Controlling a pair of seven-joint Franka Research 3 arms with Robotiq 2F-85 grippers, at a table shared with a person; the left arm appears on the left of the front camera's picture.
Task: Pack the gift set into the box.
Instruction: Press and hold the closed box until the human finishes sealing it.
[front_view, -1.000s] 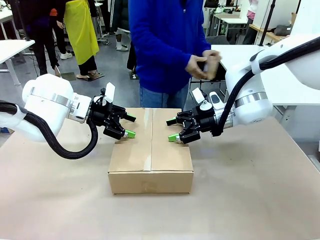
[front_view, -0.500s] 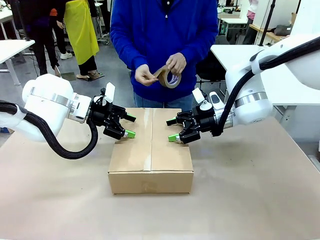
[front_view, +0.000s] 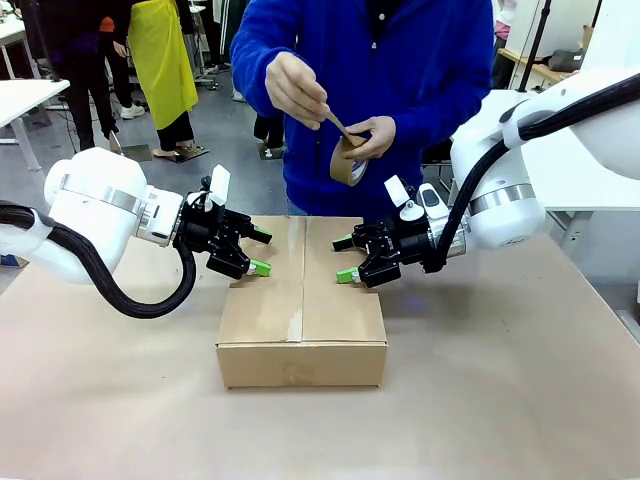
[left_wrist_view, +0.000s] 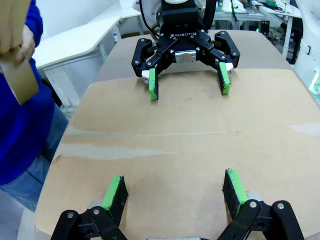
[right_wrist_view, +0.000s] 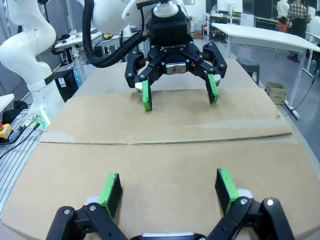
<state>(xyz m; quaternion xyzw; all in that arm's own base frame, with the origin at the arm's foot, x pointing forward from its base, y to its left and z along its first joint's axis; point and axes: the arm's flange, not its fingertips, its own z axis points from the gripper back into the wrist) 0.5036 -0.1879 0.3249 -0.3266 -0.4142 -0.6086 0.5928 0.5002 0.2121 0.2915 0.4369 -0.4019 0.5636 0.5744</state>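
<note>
Front view: box (front_view: 302, 300) mid-table, flaps shut. Left gripper (front_view: 258, 252) and right gripper (front_view: 345, 259), both spread wide and empty, press its 2 top flaps down, apparently so the person's tape roll (front_view: 346, 160) can seal them.

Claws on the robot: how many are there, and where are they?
2, both open. The left claw holds down the left top flap of the closed cardboard box; the right claw holds down the right flap, facing it across the centre seam.
</note>
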